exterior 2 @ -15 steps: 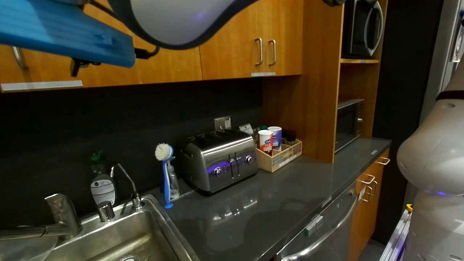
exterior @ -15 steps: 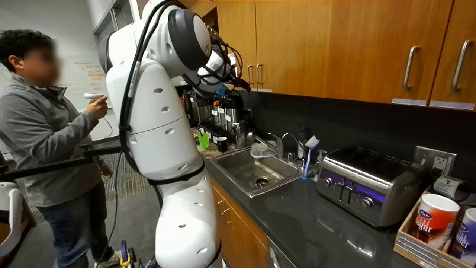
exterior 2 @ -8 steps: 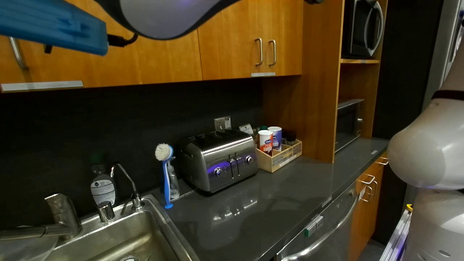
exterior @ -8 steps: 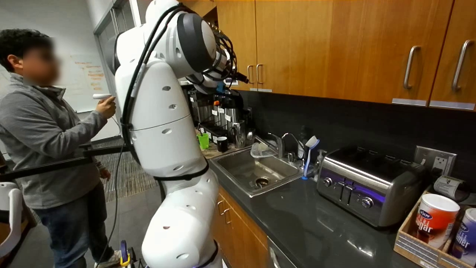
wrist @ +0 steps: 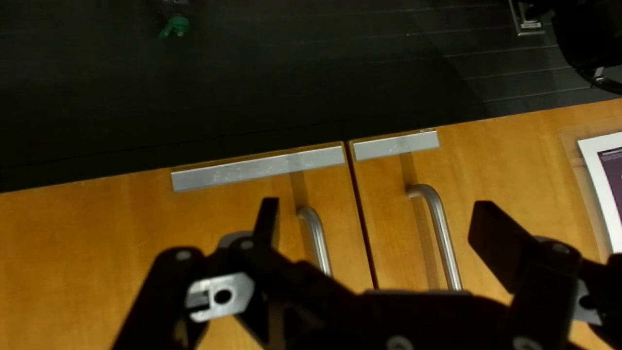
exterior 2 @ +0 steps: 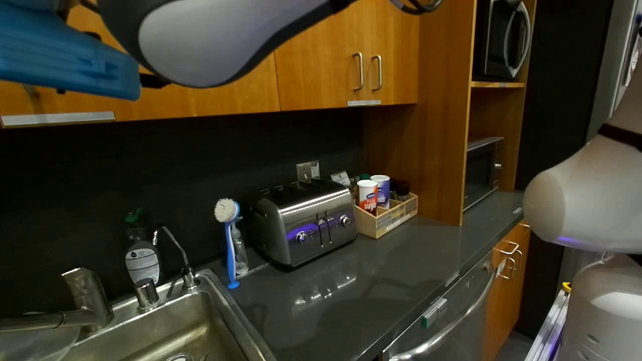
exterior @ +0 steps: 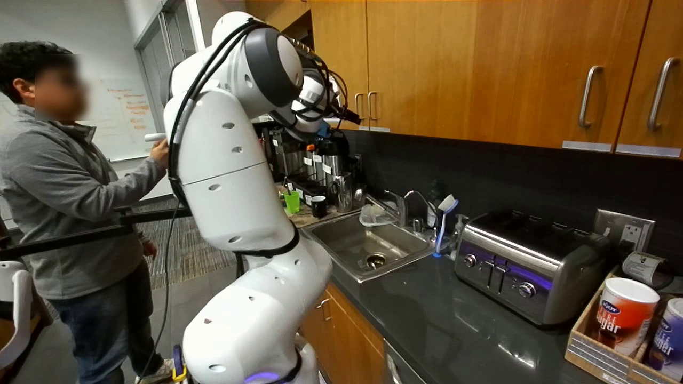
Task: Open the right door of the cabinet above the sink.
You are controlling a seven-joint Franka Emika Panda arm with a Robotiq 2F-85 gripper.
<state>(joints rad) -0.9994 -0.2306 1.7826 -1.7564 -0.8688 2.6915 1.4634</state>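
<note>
Near the back edge of the bench (exterior 2: 401, 281), beside a tall wooden panel (exterior 2: 439, 150), a box (exterior 2: 393, 220) holds a red-and-white canister (exterior: 629, 314) marked "sugar" under an oval badge ending in "JOY". The purple canister (exterior: 669, 336) beside it carries lettering only partly in view. The label on the bottle (exterior 2: 143, 263) behind the sink (exterior: 341, 242), the orange writing on the whiteboard (exterior: 128, 104) and the print on a sheet (wrist: 607, 170) on the left door (wrist: 525, 194) are too small or cut off to read.

The sink is let into the bench between its front and back edges. Over the back edge hangs the cabinet (exterior: 363, 58), its right door (exterior: 421, 74) closed flush with its twin; in the inverted wrist view that door fills the left side, its silver handle (wrist: 318, 243) next to the centre seam.

The gripper (wrist: 378, 221) faces the doors with its fingers (wrist: 503, 243) spread wide and nothing in its hold. Both doors' handles show in the gap between them; how near the fingertips are to the wood cannot be told.

Compared with half a second ago, the arm (exterior: 235, 138) has moved, and in an exterior view its blue casing (exterior 2: 65, 60) covers most of the right door's handle, whose lower part showed then. A person's hand (exterior: 160, 153) with a white controller (exterior: 155, 137) has shifted so that the arm partly hides it.
</note>
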